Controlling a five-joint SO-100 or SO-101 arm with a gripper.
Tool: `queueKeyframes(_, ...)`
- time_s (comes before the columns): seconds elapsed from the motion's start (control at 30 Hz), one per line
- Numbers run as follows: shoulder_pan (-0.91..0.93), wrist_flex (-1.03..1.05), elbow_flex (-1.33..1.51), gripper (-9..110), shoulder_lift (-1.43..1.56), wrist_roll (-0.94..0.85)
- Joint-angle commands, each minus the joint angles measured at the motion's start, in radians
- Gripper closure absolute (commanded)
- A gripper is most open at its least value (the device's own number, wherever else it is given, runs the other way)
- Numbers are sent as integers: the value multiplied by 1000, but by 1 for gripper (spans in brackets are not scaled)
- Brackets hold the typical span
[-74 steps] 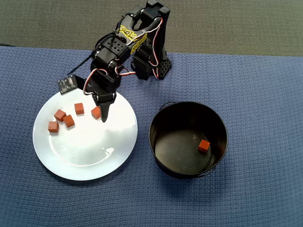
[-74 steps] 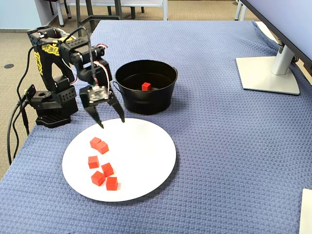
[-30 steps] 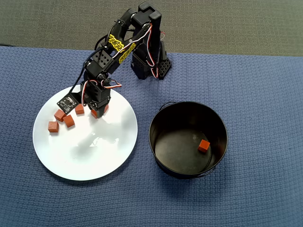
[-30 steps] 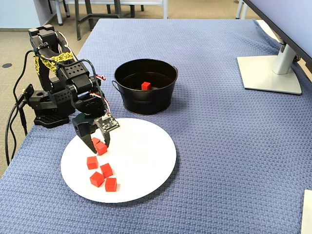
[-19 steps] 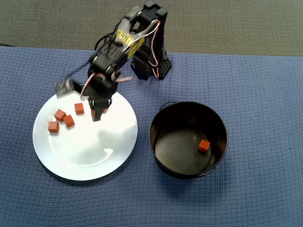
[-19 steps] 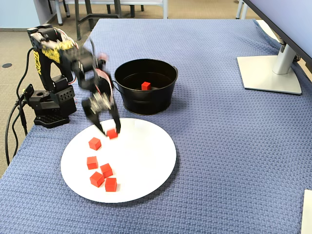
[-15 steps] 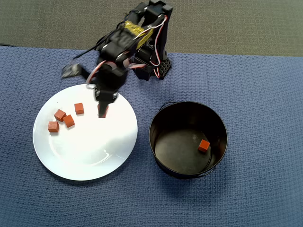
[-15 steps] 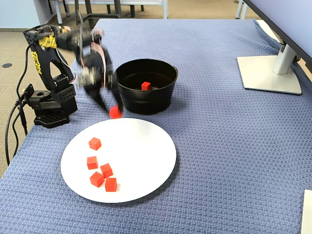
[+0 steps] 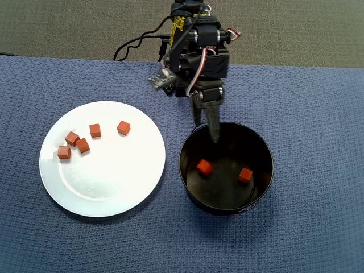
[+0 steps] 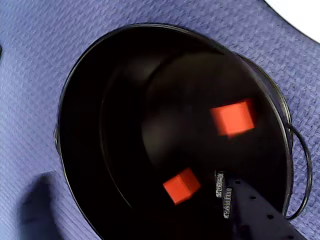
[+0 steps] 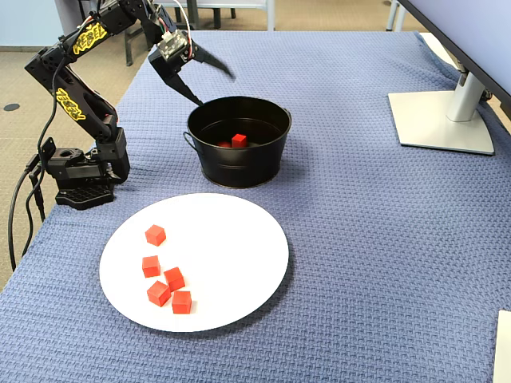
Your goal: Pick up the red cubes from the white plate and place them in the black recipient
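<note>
The black recipient [image 9: 259, 145] stands right of the white plate [image 9: 108, 182] in the overhead view. Two red cubes [image 9: 204, 166] [image 9: 245, 174] lie inside it. The wrist view looks into the recipient [image 10: 110, 125] and shows both cubes [image 10: 182, 185] [image 10: 231, 117], the upper one blurred. Several red cubes [image 9: 83, 145] stay on the plate's left part. My gripper [image 9: 215, 136] hangs open and empty above the recipient's near rim. In the fixed view the gripper [image 11: 216, 90] is spread wide over the recipient [image 11: 239, 167], with the plate [image 11: 231, 255] in front.
The arm's base [image 11: 80, 171] sits at the blue mat's left edge in the fixed view. A monitor stand [image 11: 439, 120] stands at the far right. Bare blue mat lies right of the plate and recipient.
My gripper shut on a cube on the plate, lifted it, swung over to the recipient and opened. That cube now lies inside with the other one.
</note>
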Motion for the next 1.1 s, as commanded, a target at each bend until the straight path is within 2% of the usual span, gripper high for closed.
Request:
queueKeyframes(0.0, 153, -66, -31, 61, 11, -18)
queueKeyframes(0.1, 319, -106, -5, 67, -17, -58)
queueKeyframes(0.23, 463, -109, 89, 74, -48, -239)
queueKeyframes(0.33, 554, -107, 181, 75, -63, -472)
queueKeyframes(0.5, 706, -272, 370, 75, -83, -905)
queueKeyframes(0.8, 861, -296, 459, 72, -155, -1420)
queueKeyframes(0.9, 868, -301, 456, 74, -155, -1483)
queueKeyframes(1.07, 856, -333, 436, 75, -187, -1471)
